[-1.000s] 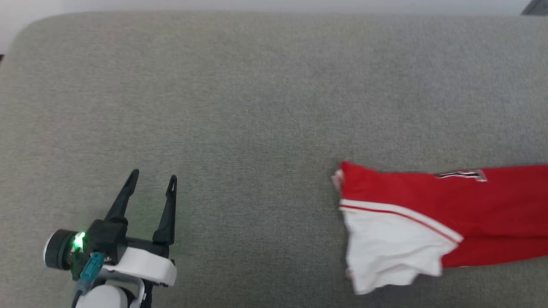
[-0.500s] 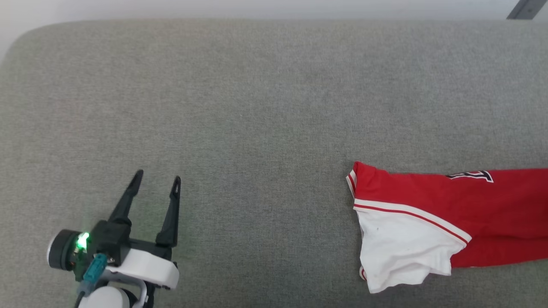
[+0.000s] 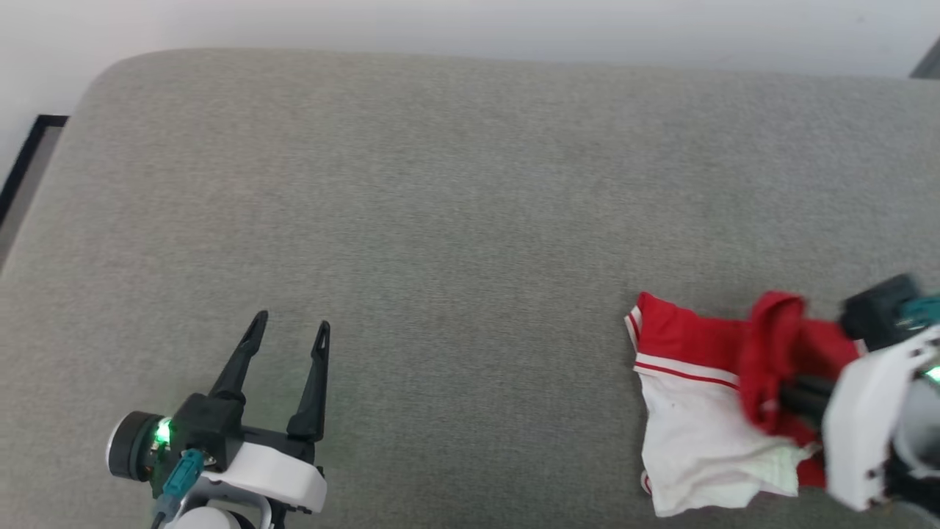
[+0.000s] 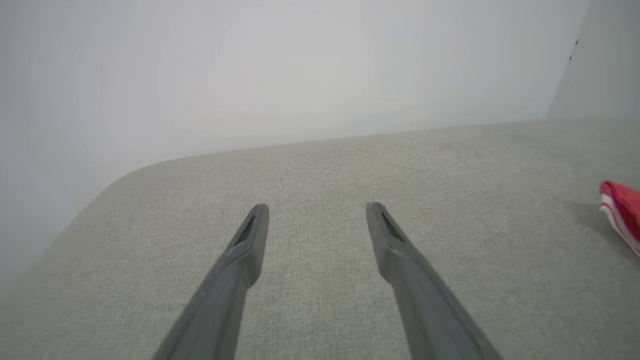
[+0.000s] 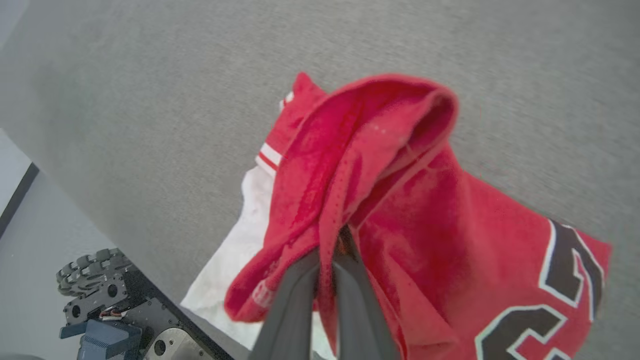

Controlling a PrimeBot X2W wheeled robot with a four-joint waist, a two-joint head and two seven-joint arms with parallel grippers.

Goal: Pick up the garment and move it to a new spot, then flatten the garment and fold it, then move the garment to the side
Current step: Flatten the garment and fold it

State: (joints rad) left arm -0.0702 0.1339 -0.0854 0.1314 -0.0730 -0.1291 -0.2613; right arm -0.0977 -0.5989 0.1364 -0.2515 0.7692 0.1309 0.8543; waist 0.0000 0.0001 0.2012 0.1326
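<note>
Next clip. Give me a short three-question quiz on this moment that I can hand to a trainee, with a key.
1. True or false: the left gripper is shut on the jersey.
2. Which describes the right gripper? A) open, holding nothing B) shut on a bunched red fold of the jersey C) shut on nothing.
3. What colour is the lettering inside its white outline?
Key: 1 false: it stands open over the bare grey cushion, apart from the jersey. 2 B. 3 black.
</note>
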